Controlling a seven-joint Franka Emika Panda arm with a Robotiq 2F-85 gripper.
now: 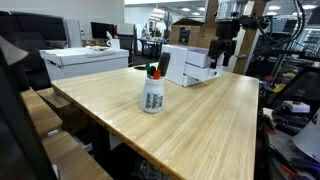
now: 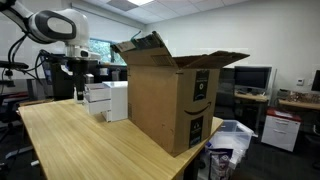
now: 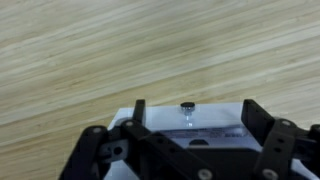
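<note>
My gripper (image 1: 222,52) hangs open over a white box (image 1: 192,63) at the far end of the wooden table (image 1: 200,120). In the wrist view the two black fingers straddle the box top (image 3: 215,120), with the gripper (image 3: 197,110) holding nothing. A small black knob (image 3: 187,105) sits on the box near its far edge. A white cup holding markers stands upright mid-table, well away from the gripper. In an exterior view the gripper (image 2: 82,76) is just above the white box (image 2: 108,100).
A large open cardboard box (image 2: 172,95) stands on the table (image 2: 70,140) beside the white box. Another white box (image 1: 85,61) sits on a separate desk. Office desks, monitors and chairs surround the table.
</note>
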